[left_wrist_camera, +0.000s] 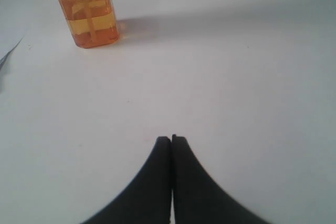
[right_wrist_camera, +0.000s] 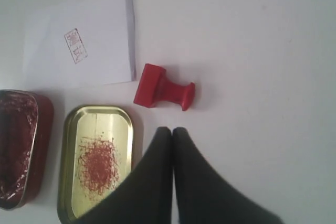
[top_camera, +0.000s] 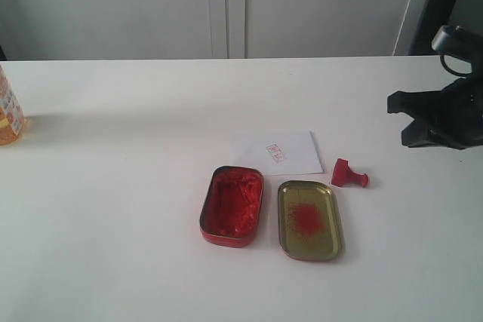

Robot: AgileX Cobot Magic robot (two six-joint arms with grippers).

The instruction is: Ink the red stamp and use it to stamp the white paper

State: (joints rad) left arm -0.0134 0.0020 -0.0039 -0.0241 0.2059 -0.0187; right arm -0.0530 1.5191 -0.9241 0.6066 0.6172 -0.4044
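Nearest you sits the gold lid (top_camera: 309,219), red smear inside, with the red ink tin (top_camera: 232,206) just beside it. You'll find the red stamp (top_camera: 348,175) lying on its side just beyond the lid, beside the white paper (top_camera: 281,152), which bears a red imprint. Your right gripper (right_wrist_camera: 172,131) and left gripper (left_wrist_camera: 171,140) both have their fingers pressed together, empty.

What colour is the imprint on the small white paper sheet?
Red; the rectangular imprint shows best in the right wrist view.
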